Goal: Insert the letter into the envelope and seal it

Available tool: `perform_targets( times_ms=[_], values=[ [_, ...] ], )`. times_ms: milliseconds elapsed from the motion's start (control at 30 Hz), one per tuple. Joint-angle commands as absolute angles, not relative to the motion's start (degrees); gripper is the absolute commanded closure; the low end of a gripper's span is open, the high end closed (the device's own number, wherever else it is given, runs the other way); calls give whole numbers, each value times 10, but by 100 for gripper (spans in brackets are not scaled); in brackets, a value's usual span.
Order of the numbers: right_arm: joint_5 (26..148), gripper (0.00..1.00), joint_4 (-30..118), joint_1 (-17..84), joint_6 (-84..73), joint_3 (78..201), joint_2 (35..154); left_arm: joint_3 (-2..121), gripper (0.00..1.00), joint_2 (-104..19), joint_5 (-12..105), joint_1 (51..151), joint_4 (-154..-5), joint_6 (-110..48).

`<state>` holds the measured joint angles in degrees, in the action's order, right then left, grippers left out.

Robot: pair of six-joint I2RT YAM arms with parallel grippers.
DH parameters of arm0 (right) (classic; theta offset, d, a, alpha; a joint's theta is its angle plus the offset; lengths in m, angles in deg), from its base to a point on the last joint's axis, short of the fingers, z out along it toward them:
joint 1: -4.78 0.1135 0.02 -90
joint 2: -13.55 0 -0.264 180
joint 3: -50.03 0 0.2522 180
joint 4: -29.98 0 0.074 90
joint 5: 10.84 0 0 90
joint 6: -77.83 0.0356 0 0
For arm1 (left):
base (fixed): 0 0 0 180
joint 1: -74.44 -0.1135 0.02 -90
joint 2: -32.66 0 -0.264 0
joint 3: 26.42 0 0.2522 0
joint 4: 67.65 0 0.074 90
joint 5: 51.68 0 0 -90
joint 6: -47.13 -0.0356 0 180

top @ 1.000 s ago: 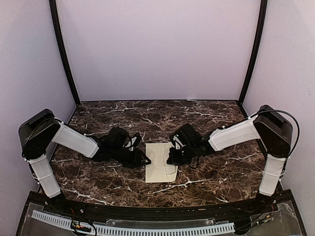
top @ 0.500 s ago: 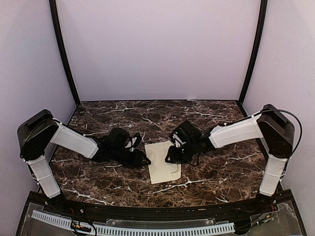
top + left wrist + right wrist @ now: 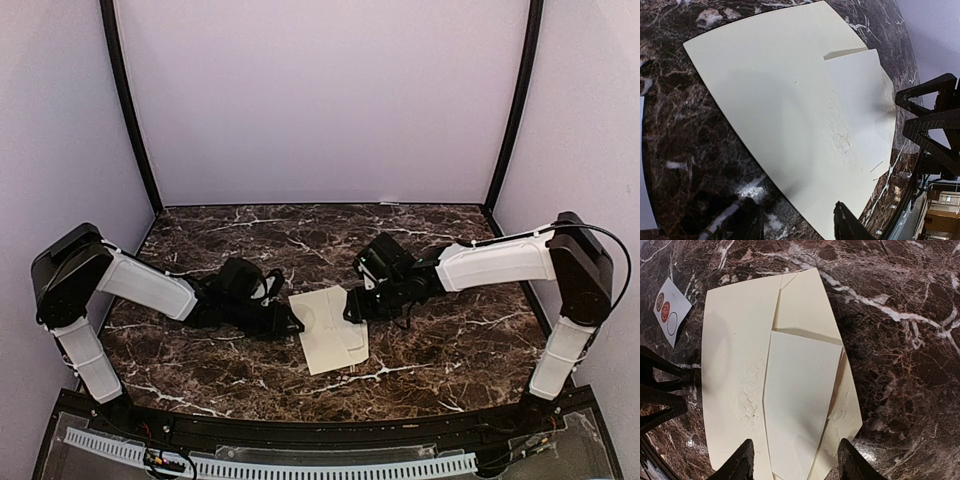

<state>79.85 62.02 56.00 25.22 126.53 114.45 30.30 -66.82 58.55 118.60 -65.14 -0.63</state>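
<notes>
Jaws of the right gripper (image 3: 796,456) stand wide and empty over the cream envelope (image 3: 735,355); the left gripper (image 3: 797,222) is parted at its opposite edge, probably flanking it for sealing. The envelope lies mid-worktop (image 3: 890,365), flap (image 3: 800,405) open. The letter is visible, sticking out over the flap, and a card (image 3: 671,310) of red seal stickers shows no legible writing.

Envelope (image 3: 328,328), cream: one, flat between the left jaws and right jaws.
Sticker card (image 3: 671,310): one, near the left jaws, bearing two red seals.
Arms: two, left arm (image 3: 150,287), right arm (image 3: 495,263).
Marble surface (image 3: 440,340): one.
</notes>
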Motion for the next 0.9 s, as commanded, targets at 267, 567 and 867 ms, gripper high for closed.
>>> perform_targets(
  times_ms=[267, 567, 867],
  values=[
    [776, 56, 605, 564, 240, 1278, 1145, 330, 60, -667, 587, 1188, -653, -6],
    [758, 61, 607, 560, 231, 1300, 1182, 348, 62, -686, 571, 1188, -675, -18],
    [755, 66, 605, 553, 229, 1306, 1202, 349, 62, -697, 554, 1188, -691, -26]
  ],
)
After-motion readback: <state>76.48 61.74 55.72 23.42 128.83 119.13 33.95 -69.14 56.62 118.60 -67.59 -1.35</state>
